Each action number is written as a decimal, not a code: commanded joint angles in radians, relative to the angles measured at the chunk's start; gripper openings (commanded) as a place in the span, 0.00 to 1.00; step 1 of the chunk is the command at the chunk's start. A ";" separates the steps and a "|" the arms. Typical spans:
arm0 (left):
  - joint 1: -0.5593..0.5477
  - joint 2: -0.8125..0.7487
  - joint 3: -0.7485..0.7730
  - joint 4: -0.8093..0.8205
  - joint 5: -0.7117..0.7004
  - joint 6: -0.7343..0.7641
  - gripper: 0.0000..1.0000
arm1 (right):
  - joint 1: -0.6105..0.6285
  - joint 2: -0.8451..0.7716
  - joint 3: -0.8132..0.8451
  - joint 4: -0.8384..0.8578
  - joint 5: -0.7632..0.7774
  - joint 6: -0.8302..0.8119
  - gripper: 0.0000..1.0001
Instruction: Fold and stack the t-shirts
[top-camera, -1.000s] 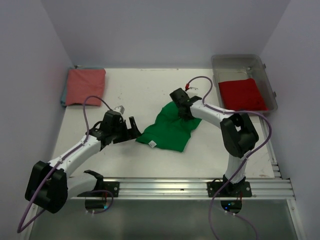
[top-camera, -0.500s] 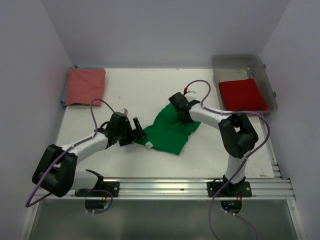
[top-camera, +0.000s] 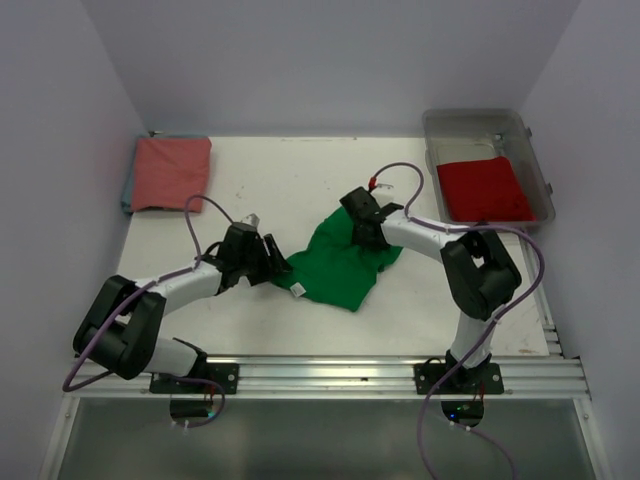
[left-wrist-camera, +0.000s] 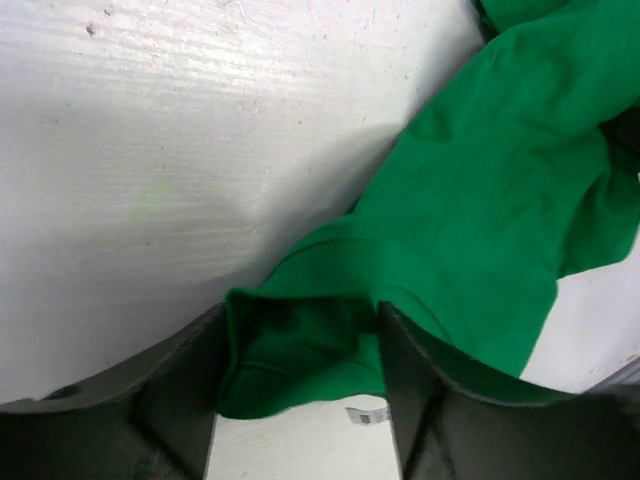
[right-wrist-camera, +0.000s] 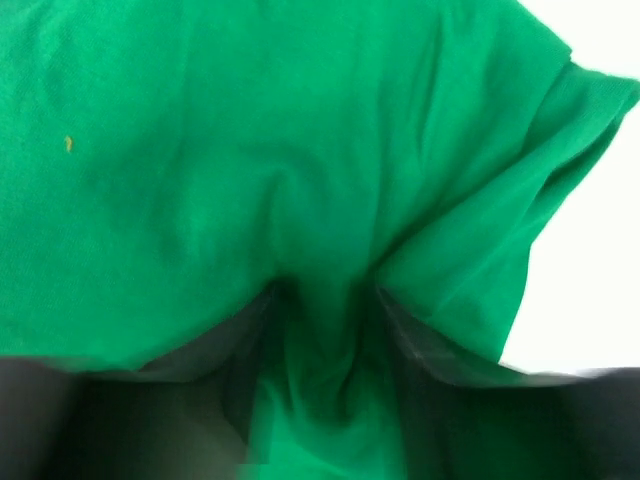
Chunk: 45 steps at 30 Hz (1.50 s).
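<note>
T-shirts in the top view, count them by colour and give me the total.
Bright green cloth t-shirt, crumpled mid-table: 1
Salmon-pink cloth t-shirt, folded, far left: 1
Red cloth t-shirt, in the clear plastic bin: 1
Blue-teal cloth t-shirt, folded, under the salmon-pink one: 1
Total: 4

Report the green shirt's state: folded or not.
Not folded. The green t-shirt lies crumpled in an irregular heap mid-table, its cloth puckering into the right gripper; the left gripper straddles a hem.

No text can be read. A small white tag (left-wrist-camera: 367, 413) sits at the hem of the green shirt (left-wrist-camera: 500, 200) (dark marks on it, too blurred to make out).
</note>
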 joint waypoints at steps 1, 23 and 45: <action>-0.007 0.014 -0.001 0.045 -0.022 0.006 0.60 | 0.008 -0.083 -0.021 0.029 -0.004 -0.011 0.59; -0.007 -0.191 0.796 -0.471 -0.224 0.300 0.00 | 0.012 -0.218 -0.079 0.050 0.078 -0.043 0.76; -0.007 -0.171 1.113 -0.638 -0.269 0.376 0.00 | -0.128 0.268 0.476 0.184 -0.538 -0.230 0.77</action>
